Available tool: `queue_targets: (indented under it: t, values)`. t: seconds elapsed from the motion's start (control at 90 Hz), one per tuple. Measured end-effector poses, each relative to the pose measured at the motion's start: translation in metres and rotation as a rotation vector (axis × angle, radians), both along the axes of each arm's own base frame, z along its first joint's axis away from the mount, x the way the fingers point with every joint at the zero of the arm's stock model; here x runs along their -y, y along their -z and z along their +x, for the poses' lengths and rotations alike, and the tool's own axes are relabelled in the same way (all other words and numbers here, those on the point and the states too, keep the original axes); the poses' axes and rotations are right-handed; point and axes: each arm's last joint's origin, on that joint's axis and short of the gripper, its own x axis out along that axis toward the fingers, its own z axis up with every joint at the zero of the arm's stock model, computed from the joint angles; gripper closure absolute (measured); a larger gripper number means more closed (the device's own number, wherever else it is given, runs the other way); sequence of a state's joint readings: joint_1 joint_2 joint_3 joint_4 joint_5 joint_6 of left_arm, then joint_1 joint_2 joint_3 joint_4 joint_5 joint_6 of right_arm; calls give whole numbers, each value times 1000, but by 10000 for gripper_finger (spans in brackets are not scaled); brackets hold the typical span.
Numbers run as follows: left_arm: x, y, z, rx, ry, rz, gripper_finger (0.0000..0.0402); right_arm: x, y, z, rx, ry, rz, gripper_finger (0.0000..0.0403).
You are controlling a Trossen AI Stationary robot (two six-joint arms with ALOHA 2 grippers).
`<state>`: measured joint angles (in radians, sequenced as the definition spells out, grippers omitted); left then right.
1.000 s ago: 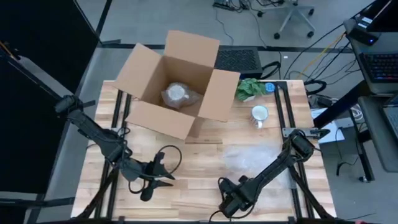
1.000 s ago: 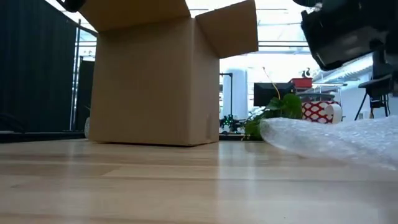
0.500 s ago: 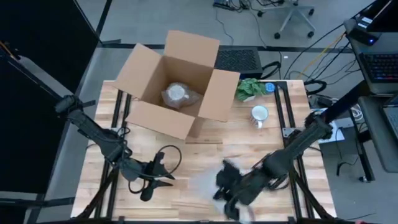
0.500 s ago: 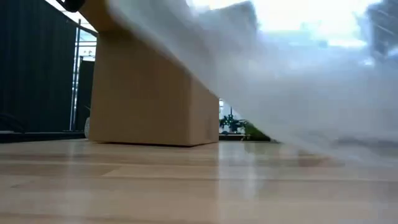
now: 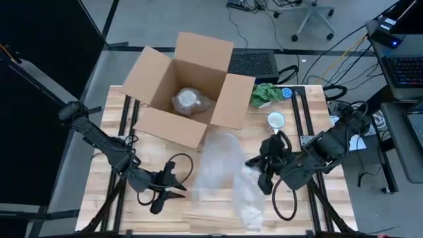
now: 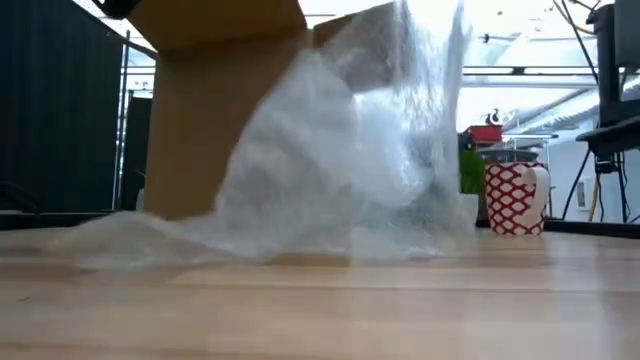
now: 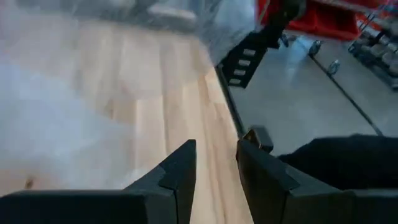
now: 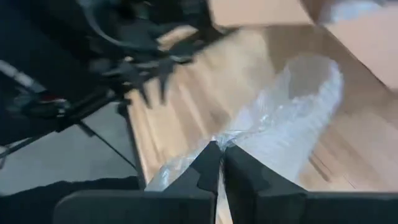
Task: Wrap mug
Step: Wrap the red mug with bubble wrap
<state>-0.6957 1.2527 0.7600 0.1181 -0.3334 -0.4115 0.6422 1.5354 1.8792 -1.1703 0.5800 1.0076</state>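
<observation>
Fingers (image 8: 208,171) of the right gripper (image 5: 263,173) are pinched together on a corner of the bubble wrap (image 5: 225,175), as the right wrist view shows, with the clear sheet trailing away from the tips across the wood. From above, that gripper sits right of the counter's middle, and the wrap spreads from it toward the box and down toward the near edge in a crumpled, half-lifted heap. In the low view the bubble wrap (image 6: 340,170) rises like a tent in front of the cardboard box (image 6: 215,110).

Over at the near left of the counter (image 5: 198,218), the left gripper (image 5: 165,188) rests low with its fingers (image 7: 177,174) set a narrow gap apart and nothing between them.

Near the far right side stands the mug (image 5: 275,121), upright and clear of the wrap, just in front of a small green plant (image 5: 264,94). Seen low, the mug (image 6: 515,197) is white with a red pattern, its handle turned right. Inside the open cardboard box (image 5: 188,89) at the far side lies a bundle already covered in bubble wrap (image 5: 188,100).
</observation>
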Motion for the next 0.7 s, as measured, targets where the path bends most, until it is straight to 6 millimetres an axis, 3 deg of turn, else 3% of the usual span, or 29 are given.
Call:
queue_targets:
  t: [0.133,0.367,0.489,0.7]
  values:
    - [3,9,16,51,-67,24,297,-4,11,4,-24,-1,3,403]
    - [-4,70,52,-84,-257,157,297,-7,28,5,-69,16,-3,403]
    - [-7,93,65,-154,-242,102,297,-10,34,4,-91,2,2,403]
    - [-12,108,75,-226,-150,18,290,-15,41,4,-97,-11,-2,403]
